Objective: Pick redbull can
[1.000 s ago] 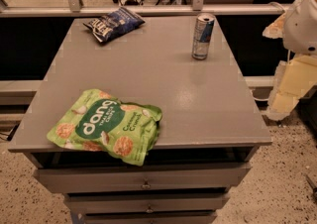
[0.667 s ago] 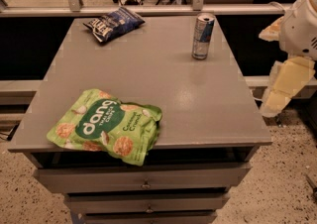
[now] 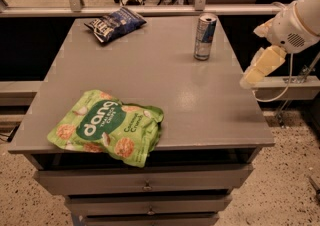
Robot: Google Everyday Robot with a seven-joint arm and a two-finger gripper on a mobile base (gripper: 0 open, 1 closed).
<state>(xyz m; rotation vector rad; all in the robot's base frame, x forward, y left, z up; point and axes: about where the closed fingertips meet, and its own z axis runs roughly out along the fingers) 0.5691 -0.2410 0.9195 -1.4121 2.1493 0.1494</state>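
Redbull can (image 3: pixel 205 36) stands between gripper (image 3: pixel 254 74) and blue bag (image 3: pixel 115 24).

You can read "dang" in white letters on the crumpled green snack bag (image 3: pixel 107 127); the smaller print beside it looks like "Coconut". Lettering on the dark blue crinkled bag (image 3: pixel 115 22) and the slim silver-and-blue redbull can (image 3: pixel 205 36) is illegible; the cream gripper (image 3: pixel 252 75) hangs right of the can

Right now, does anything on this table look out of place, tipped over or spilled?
Only the green snack bag: its near corner hangs over the front edge of the table. The redbull can stands upright at the far right, and nothing is spilled. The gripper hangs off the right edge.
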